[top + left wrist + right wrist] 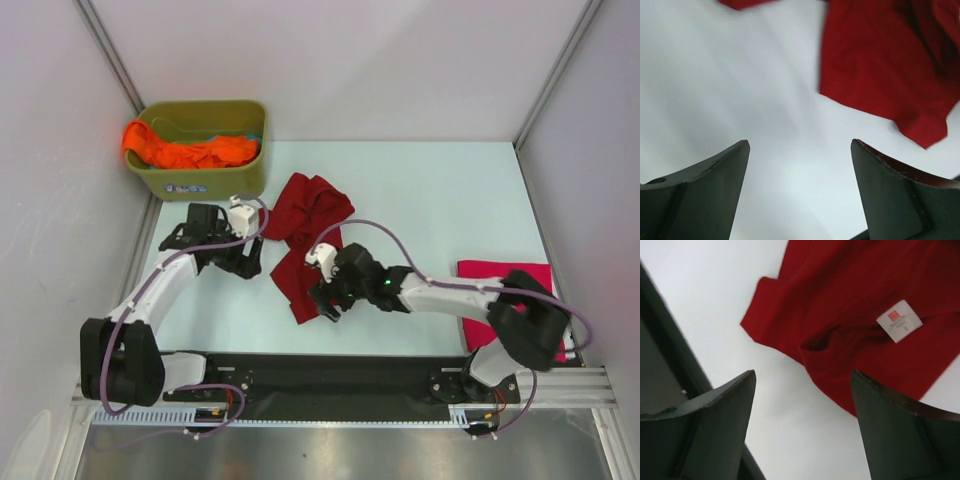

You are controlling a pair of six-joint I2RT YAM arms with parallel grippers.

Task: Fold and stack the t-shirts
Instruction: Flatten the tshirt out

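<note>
We are hovering the left tool (799,145) and right tool (803,375), both spread and empty, by the dark red t-shirt (310,215) crumpled on the table (430,200). We are risking pinching bunched layers together and dragging a lump.

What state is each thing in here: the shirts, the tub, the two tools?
dark red t-shirt, crumpled and unfolded on the table.
pink t-shirt, lying flat as a neat rectangle.
orange t-shirt, bunched in the green tub.
green tub, upright.
left tool, open, empty.
right tool, open, empty.
</note>
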